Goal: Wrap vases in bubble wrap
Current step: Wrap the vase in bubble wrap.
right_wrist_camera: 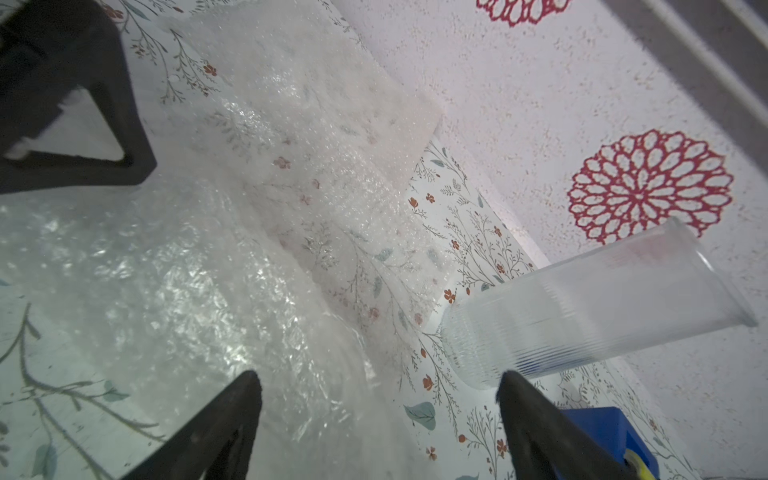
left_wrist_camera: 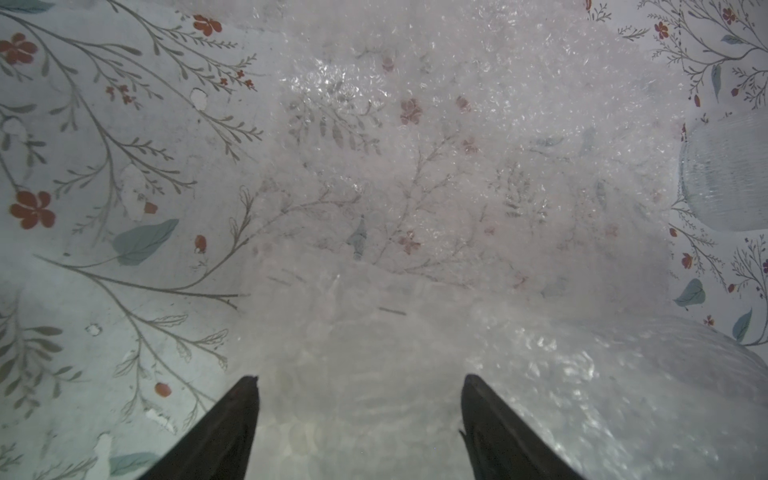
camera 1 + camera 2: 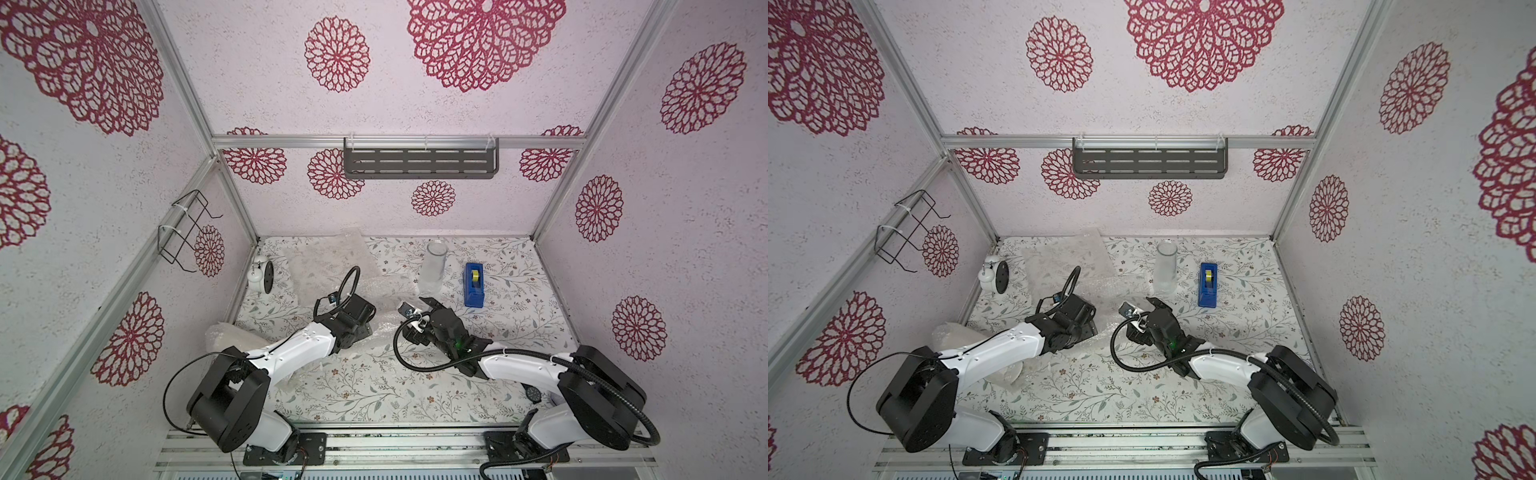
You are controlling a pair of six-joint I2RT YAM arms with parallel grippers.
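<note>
Both tools (image 2: 359, 376) (image 1: 378, 372) wide open, empty.

The vase (image 3: 434, 266) stands upright toward the back of the table (image 3: 374, 386), right of centre, with the tape dispenser (image 3: 475, 284) just to its right. One sheet of bubble wrap (image 3: 328, 262) lies at the back left; a second sheet (image 3: 386, 291) lies in the middle, in front and to the left of the vase. The left gripper (image 2: 359, 378) and right gripper (image 1: 380, 376) are over this second sheet. A clock (image 3: 261, 272) sits at the table's left edge. A wrapped bundle (image 3: 226, 338) lies nearer the front, partly under the left arm. A shelf (image 3: 419, 163) hangs on the back wall and a wire rack (image 3: 187, 230) on the left wall.
</note>
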